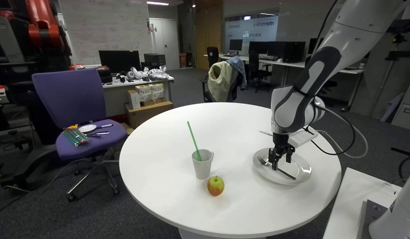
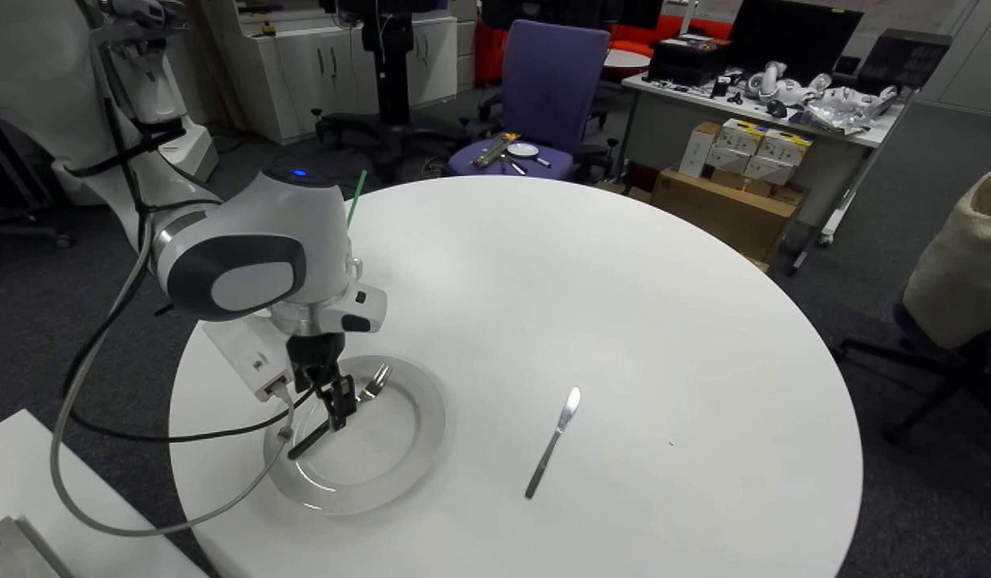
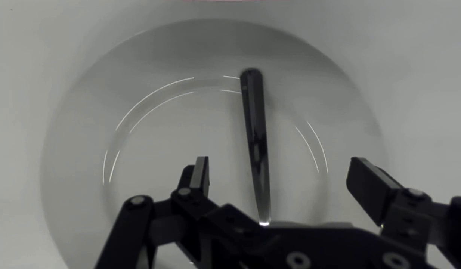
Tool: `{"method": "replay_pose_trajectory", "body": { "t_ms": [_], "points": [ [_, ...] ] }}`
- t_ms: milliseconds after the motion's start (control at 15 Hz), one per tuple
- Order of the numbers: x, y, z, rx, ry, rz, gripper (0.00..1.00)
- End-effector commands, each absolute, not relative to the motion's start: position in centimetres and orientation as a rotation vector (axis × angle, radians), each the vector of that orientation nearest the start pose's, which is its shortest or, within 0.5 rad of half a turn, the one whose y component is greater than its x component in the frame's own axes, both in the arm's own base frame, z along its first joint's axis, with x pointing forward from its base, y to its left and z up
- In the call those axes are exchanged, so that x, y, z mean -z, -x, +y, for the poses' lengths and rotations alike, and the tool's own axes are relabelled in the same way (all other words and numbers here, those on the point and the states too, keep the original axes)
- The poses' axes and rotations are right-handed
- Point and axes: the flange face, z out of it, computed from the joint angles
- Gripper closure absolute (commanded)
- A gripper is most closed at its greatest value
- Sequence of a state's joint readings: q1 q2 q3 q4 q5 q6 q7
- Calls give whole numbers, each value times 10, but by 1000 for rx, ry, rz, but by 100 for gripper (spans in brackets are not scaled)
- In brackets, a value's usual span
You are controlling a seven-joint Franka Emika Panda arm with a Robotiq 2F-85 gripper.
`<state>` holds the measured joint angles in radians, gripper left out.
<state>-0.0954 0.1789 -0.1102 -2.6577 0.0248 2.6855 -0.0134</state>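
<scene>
In an exterior view, left to right around the round table (image 1: 238, 122): a cup (image 1: 201, 170) with a green straw (image 1: 193, 139) at nine o'clock, an apple (image 1: 215, 186) at seven, a plate (image 1: 269, 176) at three bearing a fork (image 1: 286, 174). My gripper (image 1: 281, 162) hangs above it, spread, holding nothing, the handle off-centre between its fingers; I judge that centring first would let both pads meet it evenly.

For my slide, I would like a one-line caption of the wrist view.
Open gripper over a white plate, with a dark fork handle visible between its jaws.
</scene>
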Motion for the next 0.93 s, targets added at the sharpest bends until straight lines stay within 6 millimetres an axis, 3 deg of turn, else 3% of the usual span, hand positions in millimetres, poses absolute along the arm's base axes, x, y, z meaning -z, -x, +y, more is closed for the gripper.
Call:
{"method": "replay_pose_trajectory", "body": {
  "t_ms": [0,733,800,867],
  "points": [
    [-172,-405,-97,-197,3110,344,0],
    [-147,-429,-106,-254,3117,354,0],
    [-144,-431,-105,-260,3116,351,3],
    [-142,-433,-105,-267,3117,351,22]
  ]
}}
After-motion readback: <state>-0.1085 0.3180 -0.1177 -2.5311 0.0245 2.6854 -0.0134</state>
